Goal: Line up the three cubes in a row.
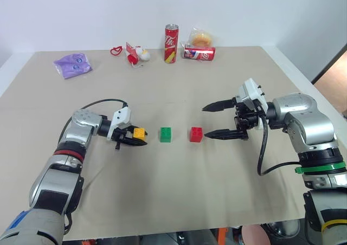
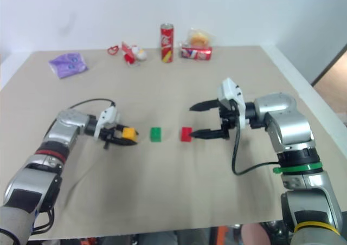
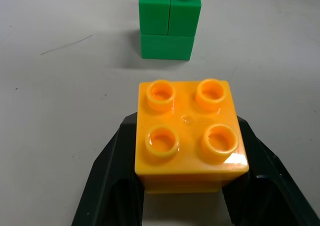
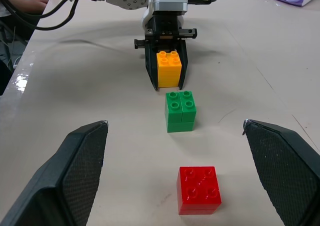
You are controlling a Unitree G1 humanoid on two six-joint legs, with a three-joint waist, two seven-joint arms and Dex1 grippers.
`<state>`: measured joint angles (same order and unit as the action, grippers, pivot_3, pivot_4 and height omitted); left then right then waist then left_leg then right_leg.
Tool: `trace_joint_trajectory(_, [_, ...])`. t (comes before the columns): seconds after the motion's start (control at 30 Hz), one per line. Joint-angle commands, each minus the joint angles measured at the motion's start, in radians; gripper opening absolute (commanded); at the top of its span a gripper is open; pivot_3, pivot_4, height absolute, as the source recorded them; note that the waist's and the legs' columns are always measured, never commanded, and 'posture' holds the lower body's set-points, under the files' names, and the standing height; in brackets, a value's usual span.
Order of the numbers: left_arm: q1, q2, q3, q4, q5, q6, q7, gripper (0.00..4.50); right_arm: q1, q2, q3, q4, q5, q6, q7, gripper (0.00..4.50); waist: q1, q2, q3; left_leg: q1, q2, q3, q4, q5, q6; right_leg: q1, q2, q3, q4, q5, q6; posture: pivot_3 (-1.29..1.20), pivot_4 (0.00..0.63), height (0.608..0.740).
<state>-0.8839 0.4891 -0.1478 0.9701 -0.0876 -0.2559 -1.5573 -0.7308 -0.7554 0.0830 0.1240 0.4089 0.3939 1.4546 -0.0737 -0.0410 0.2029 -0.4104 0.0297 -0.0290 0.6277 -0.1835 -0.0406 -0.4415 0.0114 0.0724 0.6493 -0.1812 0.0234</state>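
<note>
The three cubes stand in a left-to-right row on the beige table: yellow cube (image 1: 139, 132), green cube (image 1: 165, 134), red cube (image 1: 196, 134). My left gripper (image 1: 134, 137) is shut on the yellow cube (image 3: 190, 136), one black finger (image 3: 110, 186) on each side, a short gap from the green cube (image 3: 167, 23). My right gripper (image 1: 205, 123) stands open just right of the red cube (image 4: 199, 188), which lies just beyond its spread fingers (image 4: 82, 171), untouched. From the right wrist, green (image 4: 180, 111) and yellow (image 4: 168, 66) line up beyond the red.
At the table's far edge stand an upright red soda can (image 1: 171, 43), a lying red can (image 1: 198, 52), a bagged bun (image 1: 200, 37), a red-and-white toy (image 1: 135, 53) and a purple pouch (image 1: 73, 64). The table's right edge (image 1: 303, 79) runs close behind my right arm.
</note>
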Motion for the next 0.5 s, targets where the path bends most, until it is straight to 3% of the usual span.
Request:
trace_joint_trajectory(0.03, [0.004, -0.002, 0.014, -0.001, -0.005, -0.012, -0.004, 1.39, 0.002, -0.014, -0.023, -0.026, 0.011, -0.003, -0.002, 4.50, 0.000, 0.000, 0.000, 0.000, 0.000, 0.000, 0.000, 0.000, 0.000, 0.000, 0.000, 0.000, 0.000, 0.000, 0.000, 0.00, 0.150, 0.740])
trace_joint_trajectory(0.27, [-0.002, -0.004, 0.013, 0.030, 0.011, -0.048, 0.027, 1.39, 0.003, -0.016, -0.025, -0.031, 0.011, -0.002, -0.004, 4.50, 0.000, 0.000, 0.000, 0.000, 0.000, 0.000, 0.000, 0.000, 0.000, 0.000, 0.000, 0.000, 0.000, 0.000, 0.000, 0.00, 0.150, 0.740])
trace_joint_trajectory(0.3, [-0.005, -0.004, 0.011, 0.035, 0.013, -0.034, 0.024, 2.44, 0.001, -0.015, -0.025, -0.031, 0.011, -0.002, -0.005, 4.50, 0.000, 0.000, 0.000, 0.000, 0.000, 0.000, 0.000, 0.000, 0.000, 0.000, 0.000, 0.000, 0.000, 0.000, 0.000, 0.00, 0.150, 0.740])
trace_joint_trajectory(0.5, [-0.010, -0.004, 0.028, 0.039, 0.007, -0.045, 0.049, 4.42, -0.005, -0.011, -0.023, -0.032, 0.013, 0.000, -0.009, 4.50, 0.000, 0.000, 0.000, 0.001, 0.000, 0.000, 0.006, 0.000, 0.000, 0.002, 0.000, 0.000, 0.000, 0.001, -0.001, 0.00, 0.150, 0.740])
